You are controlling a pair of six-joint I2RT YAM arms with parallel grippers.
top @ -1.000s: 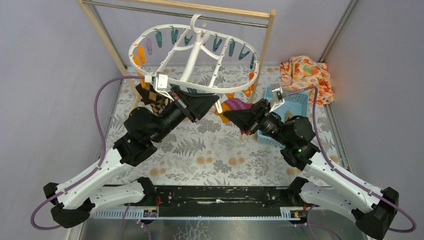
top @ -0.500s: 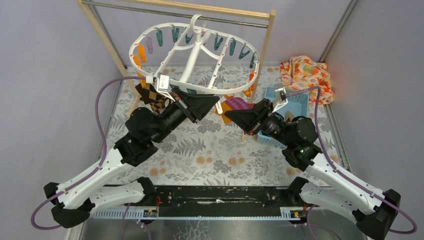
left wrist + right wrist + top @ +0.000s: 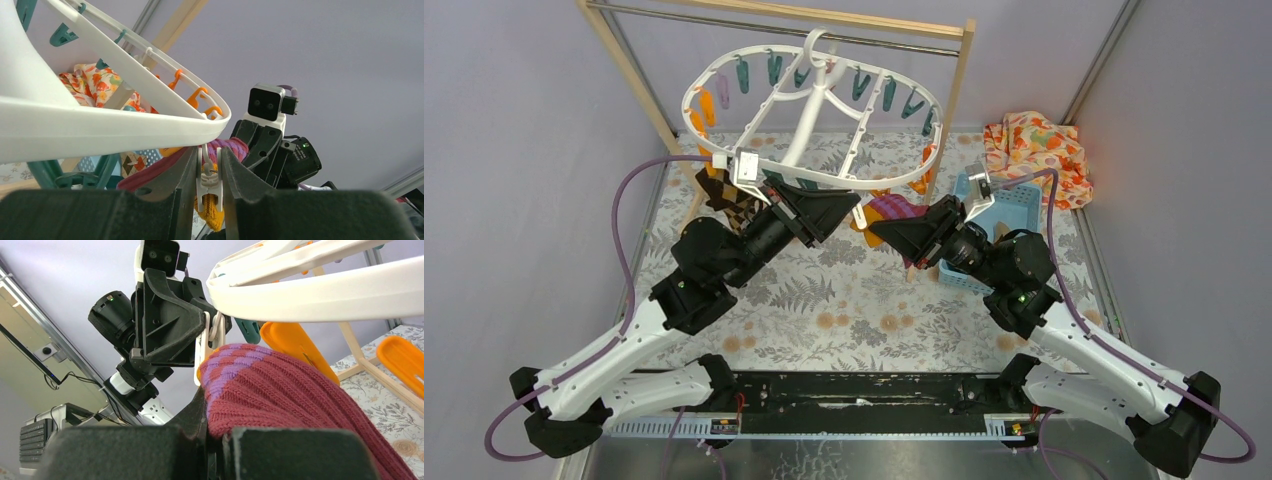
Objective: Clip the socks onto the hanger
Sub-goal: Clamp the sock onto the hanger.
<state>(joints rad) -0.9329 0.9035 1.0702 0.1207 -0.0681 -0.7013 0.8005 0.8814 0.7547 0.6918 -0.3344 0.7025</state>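
Note:
The white oval hanger hangs from the wooden rack. My left gripper is under its near rim and is shut on a white peg, squeezing its top. The orange toe of the magenta-purple sock sits between that peg's lower tips. My right gripper is shut on this sock and holds it up to the peg. The brown check sock hangs below the hanger's left rim, partly hidden by my left arm.
A blue basket stands behind my right arm, with the orange floral cloth behind it. The wooden rack's posts flank the hanger. Orange pegs and teal pegs dangle from the rim.
My right gripper has shifted slightly left, keeping the sock at the peg. My left gripper stays on the white peg. The hanger has barely moved.

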